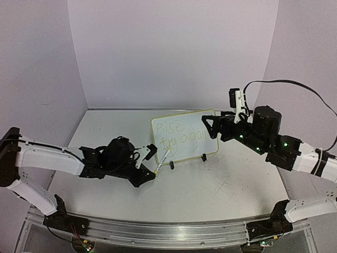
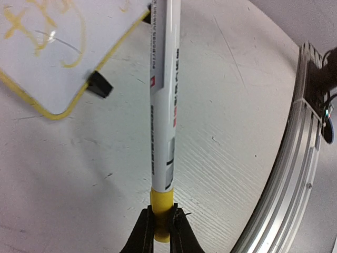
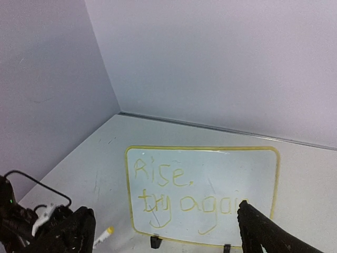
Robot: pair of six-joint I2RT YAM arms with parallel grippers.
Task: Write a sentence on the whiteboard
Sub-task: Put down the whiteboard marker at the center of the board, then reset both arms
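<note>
Standing on the table (image 1: 226, 184) a little far of its middle, the whiteboard (image 1: 184, 138) leans back on two black clips (image 1: 172, 165) fixed to its near edge, its pale yellow rim running all the way round. Yellow writing (image 3: 174, 195) fills its face in two lines, reading "Rise," above "try again". The left gripper (image 2: 162, 227) reaches in from the left, its jaws pinched together on the yellow end of a white marker (image 2: 164, 105). The marker points away from the gripper toward the board's near left corner; its tip is hidden at the frame edge of the left wrist view, so whether it touches the board cannot be told. The right gripper (image 1: 210, 128) hovers at the board's right edge, holding nothing, with its black fingers (image 3: 258, 227) spread wide apart. From the right wrist view, most of the board's face shows between those two fingers. Faint scuff marks cross the table near the board on the right side.
</note>
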